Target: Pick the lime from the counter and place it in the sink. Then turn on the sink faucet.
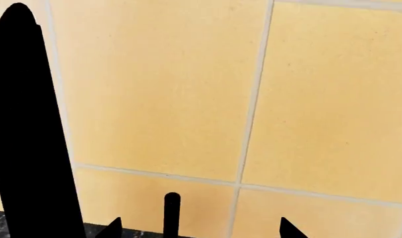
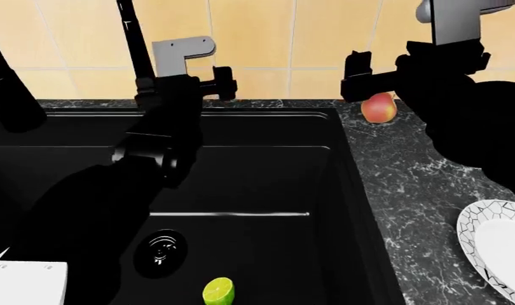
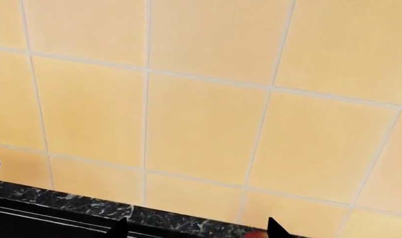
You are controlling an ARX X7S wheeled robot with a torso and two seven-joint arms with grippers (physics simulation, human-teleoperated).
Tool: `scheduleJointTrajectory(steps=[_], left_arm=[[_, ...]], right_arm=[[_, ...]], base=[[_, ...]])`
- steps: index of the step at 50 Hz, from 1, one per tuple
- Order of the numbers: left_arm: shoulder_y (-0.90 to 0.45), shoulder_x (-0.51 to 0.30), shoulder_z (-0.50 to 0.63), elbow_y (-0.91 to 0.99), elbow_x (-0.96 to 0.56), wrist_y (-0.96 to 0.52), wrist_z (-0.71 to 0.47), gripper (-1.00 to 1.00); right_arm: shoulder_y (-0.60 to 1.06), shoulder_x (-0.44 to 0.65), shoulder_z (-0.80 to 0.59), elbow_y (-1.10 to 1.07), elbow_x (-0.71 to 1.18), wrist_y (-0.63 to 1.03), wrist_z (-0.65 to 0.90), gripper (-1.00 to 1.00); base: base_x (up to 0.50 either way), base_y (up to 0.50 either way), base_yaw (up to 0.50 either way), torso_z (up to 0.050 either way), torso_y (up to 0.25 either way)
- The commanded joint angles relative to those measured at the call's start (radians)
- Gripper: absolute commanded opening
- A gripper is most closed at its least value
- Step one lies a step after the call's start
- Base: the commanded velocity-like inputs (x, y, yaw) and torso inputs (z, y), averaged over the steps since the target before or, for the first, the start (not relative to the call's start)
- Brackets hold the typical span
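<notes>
We are seeing the lime (image 2: 217,291) lying in the sink (image 2: 266,184), near the drain (image 2: 160,253). Our left gripper (image 2: 224,82) and right gripper (image 2: 353,79) are both hanging open and empty by the faucet (image 2: 135,44).

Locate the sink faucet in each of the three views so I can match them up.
Head view: the sink faucet rises at upper left, behind the sink, beside the left arm.
Left wrist view: the thick black column at the left edge is probably it.
Right wrist view: not in it.
Shared landmark: the yellow tiled wall.
</notes>
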Motion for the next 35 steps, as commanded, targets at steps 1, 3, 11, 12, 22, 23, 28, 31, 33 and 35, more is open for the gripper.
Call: scheduleJointTrajectory(steps=[1, 3, 11, 12, 22, 23, 28, 31, 33, 35], left_arm=[[-0.011, 0.000, 0.008, 0.001, -0.043, 0.071, 0.032, 1.00], [-0.012, 0.000, 0.012, 0.001, -0.043, 0.086, 0.013, 1.00], [-0.023, 0.000, 0.004, 0.005, -0.086, 0.153, 0.028, 1.00], [-0.026, 0.000, 0.011, 0.007, -0.090, 0.122, 0.037, 1.00], [-0.002, 0.000, 0.017, 0.024, -0.007, 0.054, 0.008, 1.00], [-0.002, 0.000, 0.012, 0.025, -0.004, 0.052, 0.009, 1.00], [0.006, 0.000, -0.001, 0.026, 0.014, 0.059, 0.007, 1.00], [0.008, 0.000, -0.009, 0.022, 0.013, 0.051, 0.008, 1.00], [0.008, 0.000, -0.012, 0.020, 0.009, 0.048, 0.006, 1.00], [0.008, 0.000, -0.013, 0.020, 0.008, 0.050, 0.008, 1.00]], right_arm=[[-0.002, -0.004, -0.008, 0.007, -0.004, -0.003, -0.010, 1.00], [-0.002, -0.003, -0.007, 0.006, -0.003, -0.005, -0.011, 1.00], [-0.017, 0.004, -0.006, -0.001, 0.000, -0.008, -0.010, 1.00], [-0.016, 0.004, -0.007, -0.001, -0.001, -0.008, -0.010, 1.00], [-0.019, 0.003, -0.008, 0.000, -0.005, -0.017, -0.017, 1.00], [-0.020, 0.003, -0.009, -0.001, -0.004, -0.017, -0.017, 1.00], [-0.033, 0.009, -0.008, -0.007, -0.004, -0.022, -0.015, 1.00], [-0.036, 0.009, -0.008, -0.007, -0.004, -0.025, -0.017, 1.00], [-0.035, 0.008, -0.009, -0.005, -0.006, -0.027, -0.019, 1.00], [-0.038, 0.008, -0.011, -0.005, -0.008, -0.030, -0.022, 1.00]], base=[[0.00, 0.00, 0.00, 0.000, 0.000], [0.00, 0.00, 0.00, 0.000, 0.000], [0.00, 0.00, 0.00, 0.000, 0.000], [0.00, 0.00, 0.00, 0.000, 0.000], [0.00, 0.00, 0.00, 0.000, 0.000], [0.00, 0.00, 0.00, 0.000, 0.000], [0.00, 0.00, 0.00, 0.000, 0.000], [0.00, 0.00, 0.00, 0.000, 0.000], [0.00, 0.00, 0.00, 0.000, 0.000], [0.00, 0.00, 0.00, 0.000, 0.000]])
